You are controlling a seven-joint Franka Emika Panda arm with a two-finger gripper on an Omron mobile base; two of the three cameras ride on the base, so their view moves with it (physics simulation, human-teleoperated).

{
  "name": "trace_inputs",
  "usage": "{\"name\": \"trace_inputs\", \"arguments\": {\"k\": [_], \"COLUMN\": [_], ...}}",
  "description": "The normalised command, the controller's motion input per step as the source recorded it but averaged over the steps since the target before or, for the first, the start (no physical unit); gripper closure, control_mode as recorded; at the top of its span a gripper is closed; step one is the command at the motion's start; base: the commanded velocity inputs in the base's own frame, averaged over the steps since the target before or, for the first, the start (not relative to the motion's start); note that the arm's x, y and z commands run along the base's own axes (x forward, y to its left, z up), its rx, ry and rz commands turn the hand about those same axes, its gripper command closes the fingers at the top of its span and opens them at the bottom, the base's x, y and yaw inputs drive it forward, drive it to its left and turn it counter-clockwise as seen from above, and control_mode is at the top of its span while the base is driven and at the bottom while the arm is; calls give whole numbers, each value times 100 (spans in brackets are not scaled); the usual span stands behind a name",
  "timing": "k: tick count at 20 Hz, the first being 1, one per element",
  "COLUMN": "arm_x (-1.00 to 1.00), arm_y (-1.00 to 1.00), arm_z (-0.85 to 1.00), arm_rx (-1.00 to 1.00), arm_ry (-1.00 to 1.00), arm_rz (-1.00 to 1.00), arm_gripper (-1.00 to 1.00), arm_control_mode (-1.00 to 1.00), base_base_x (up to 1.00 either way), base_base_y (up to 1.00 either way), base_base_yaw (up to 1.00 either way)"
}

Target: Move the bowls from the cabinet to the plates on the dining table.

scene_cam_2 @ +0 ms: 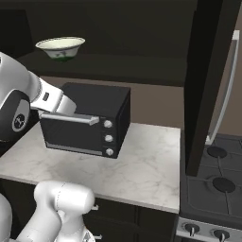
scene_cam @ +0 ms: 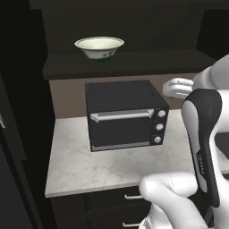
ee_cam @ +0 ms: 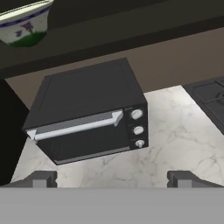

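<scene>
Your white bowl [scene_cam: 99,47]: on the cabinet [scene_cam: 125,62] shelf, left of middle, above the toaster oven [scene_cam: 125,114]. Not yet lifted. End effector [ee_cam: 112,178]: spread wide, carrying nothing, facing the oven. All moves remain, by your pictures.

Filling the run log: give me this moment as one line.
gripper: open, empty | cream-white bowl: on open cabinet shelf, above toaster oven | phase: approach, bowl not yet reached
</scene>
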Motion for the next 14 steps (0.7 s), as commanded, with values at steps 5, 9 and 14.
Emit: {"name": "trace_inputs", "arguments": {"k": [5, 9, 14], "arm_x": [0, 0, -28], "arm_y": [0, 0, 21], "arm_z": [0, 0, 4], "arm_rx": [0, 0, -2], "arm_ry": [0, 0, -12], "arm_rz": [0, 0, 1], "arm_gripper": [-100, -100, -100], "arm_control_mode": [100, 100, -100], "base_base_x": [-9, -15, 0], "base_base_y": [1, 7, 0], "base_base_yaw": [2, 2, 0]}}
